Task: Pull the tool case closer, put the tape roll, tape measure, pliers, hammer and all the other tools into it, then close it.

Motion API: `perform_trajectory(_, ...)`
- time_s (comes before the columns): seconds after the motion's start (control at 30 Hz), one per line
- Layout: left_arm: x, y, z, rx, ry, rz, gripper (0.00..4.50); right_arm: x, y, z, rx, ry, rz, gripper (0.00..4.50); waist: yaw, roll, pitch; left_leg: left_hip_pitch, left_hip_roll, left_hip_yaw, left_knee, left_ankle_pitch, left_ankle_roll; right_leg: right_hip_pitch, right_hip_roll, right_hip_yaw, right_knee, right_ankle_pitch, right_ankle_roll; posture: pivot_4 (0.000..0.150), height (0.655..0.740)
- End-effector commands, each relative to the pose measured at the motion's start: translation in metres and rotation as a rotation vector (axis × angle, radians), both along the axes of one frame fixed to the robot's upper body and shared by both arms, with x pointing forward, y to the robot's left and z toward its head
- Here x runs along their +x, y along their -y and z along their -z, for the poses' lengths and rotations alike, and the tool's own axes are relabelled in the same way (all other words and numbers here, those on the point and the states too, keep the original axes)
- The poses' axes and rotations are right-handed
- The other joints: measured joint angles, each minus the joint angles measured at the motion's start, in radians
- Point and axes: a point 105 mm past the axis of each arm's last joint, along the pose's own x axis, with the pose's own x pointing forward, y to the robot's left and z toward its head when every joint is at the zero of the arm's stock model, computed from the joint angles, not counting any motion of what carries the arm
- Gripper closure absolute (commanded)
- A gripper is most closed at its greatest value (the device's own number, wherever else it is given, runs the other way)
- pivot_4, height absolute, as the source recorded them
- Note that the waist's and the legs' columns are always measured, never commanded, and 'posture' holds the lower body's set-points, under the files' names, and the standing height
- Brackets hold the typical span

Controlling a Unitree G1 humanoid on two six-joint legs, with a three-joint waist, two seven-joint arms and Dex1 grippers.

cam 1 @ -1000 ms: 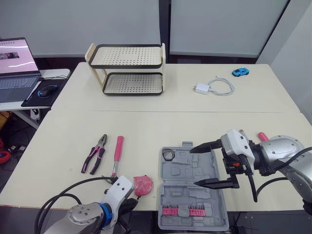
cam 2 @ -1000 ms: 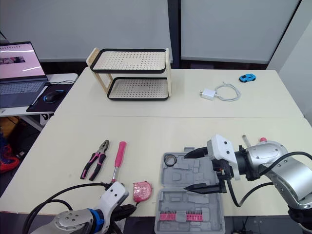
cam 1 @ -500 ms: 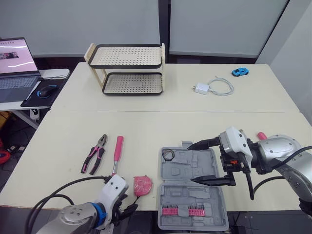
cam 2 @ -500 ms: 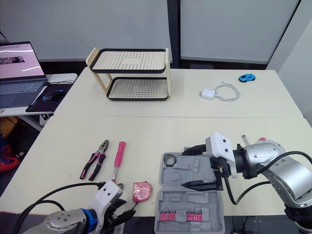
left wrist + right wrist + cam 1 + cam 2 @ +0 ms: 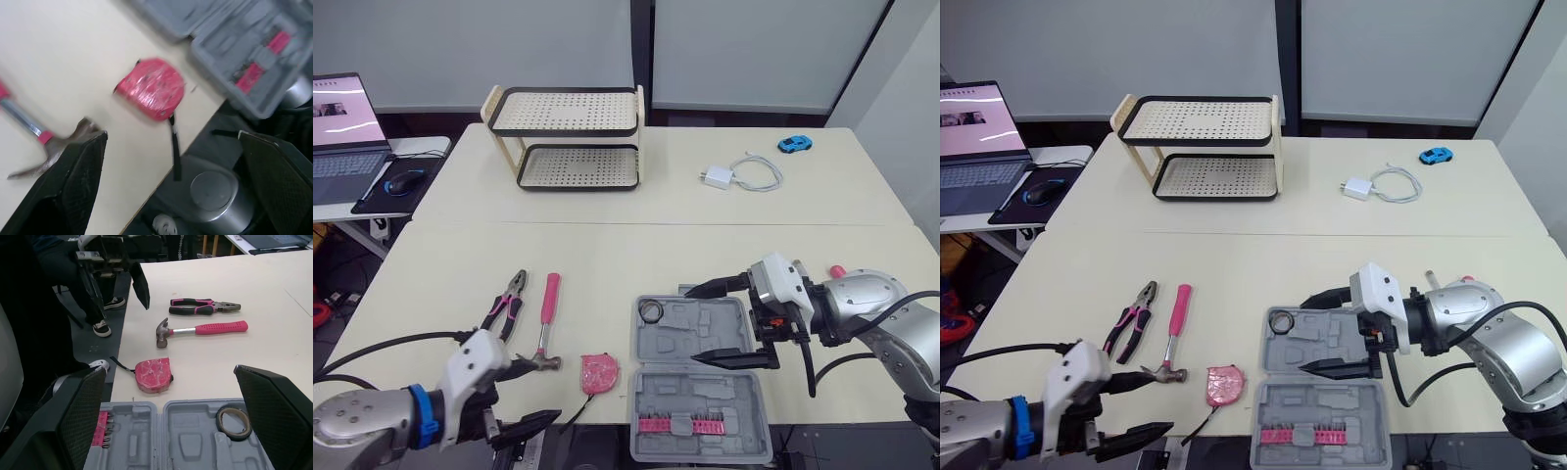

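Over the open tool case the right hand hovers, its arm reaching in from the right and its fingers spread wide. At the front edge of the surface the left hand sits low, fingers also apart, the upper one by the head of the hammer. Bare surface lies beyond. The pliers lie beside the hammer, and the pink tape measure is just left of the grey case — the tape roll rests in its far-left pocket.

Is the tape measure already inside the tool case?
No, the pink tape measure lies on the table beside the open tool case, apart from it.
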Motion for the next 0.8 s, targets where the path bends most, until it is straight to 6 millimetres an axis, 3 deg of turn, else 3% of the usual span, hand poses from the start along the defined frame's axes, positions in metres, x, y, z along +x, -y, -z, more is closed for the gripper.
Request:
perform_trajectory(0.03, -0.003, -0.003, -0.006, -0.007, 0.161, 0.222, 0.01, -0.002, 0.0, -0.003, 0.012, 0.04, -0.019, 0.0, 0.001, 0.0, 0.0, 0.0, 0.0, -0.001, 0.0, 0.0, 0.0, 0.0, 0.0, -0.001, 0.0, 0.0, 0.0, 0.15, 0.74)
perform_trajectory(0.17, 0.01, 0.005, -0.006, -0.033, 0.27, 0.315, 0.01, -0.005, 0.0, -0.003, 0.011, 0.038, -0.026, 0.0, 0.001, 0.0, 0.0, -0.001, 0.001, -0.001, 0.001, 0.0, 0.0, 0.001, 0.001, -0.001, -0.003, 0.002, -0.001, 0.15, 0.74)
perform_trajectory(0.43, 0.035, 0.013, 0.035, 0.018, 0.387, 0.377, 0.01, -0.013, 0.003, 0.008, -0.027, 0.048, -0.028, 0.0, -0.002, 0.001, 0.0, -0.001, 0.002, -0.002, 0.001, 0.0, 0.0, 0.001, 0.004, -0.001, -0.002, 0.005, 0.0, 0.15, 0.74)
perform_trajectory(0.8, 0.05, 0.026, 0.07, 0.033, 0.375, 0.428, 0.01, -0.016, 0.006, 0.012, -0.043, 0.038, 0.006, 0.0, -0.002, 0.001, 0.0, 0.0, 0.003, -0.003, 0.002, 0.0, 0.0, 0.001, 0.006, 0.0, 0.0, 0.005, 0.001, 0.15, 0.74)
